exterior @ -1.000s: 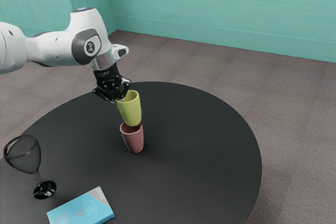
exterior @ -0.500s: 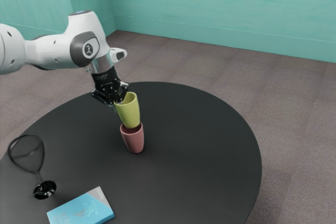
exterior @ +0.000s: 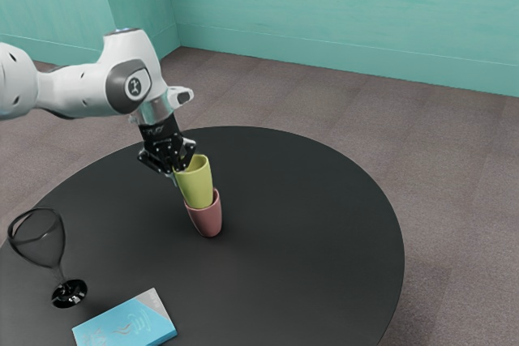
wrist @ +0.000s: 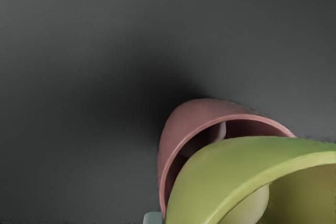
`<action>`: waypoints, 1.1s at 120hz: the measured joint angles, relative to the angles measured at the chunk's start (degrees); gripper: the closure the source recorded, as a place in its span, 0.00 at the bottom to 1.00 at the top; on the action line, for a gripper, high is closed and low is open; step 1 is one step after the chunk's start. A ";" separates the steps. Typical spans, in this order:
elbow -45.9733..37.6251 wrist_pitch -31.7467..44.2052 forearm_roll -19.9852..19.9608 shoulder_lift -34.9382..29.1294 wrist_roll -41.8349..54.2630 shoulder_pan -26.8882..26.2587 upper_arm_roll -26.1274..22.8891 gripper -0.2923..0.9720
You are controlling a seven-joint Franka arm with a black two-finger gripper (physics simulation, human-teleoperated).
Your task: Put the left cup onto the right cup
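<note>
Your fingers (exterior: 177, 169) are closed on the green cup (exterior: 197, 185), pinching its wall at the rim. Just below them it sits tilted, its base nested in the pink cup (exterior: 208, 216) on the worktop (exterior: 316, 224). It looks light, stiff and smooth, so a rim hold could slip.

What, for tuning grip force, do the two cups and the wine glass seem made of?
Green cup: likely matte plastic or ceramic; opaque, even colour, no sharp highlights. Pink cup: same look, opaque and matte. Wine glass: clear glass or clear plastic; the table shows through its bowl.
</note>
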 joint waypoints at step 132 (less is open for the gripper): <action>-0.05 5.66 2.50 -2.23 -0.13 -0.22 0.25 0.30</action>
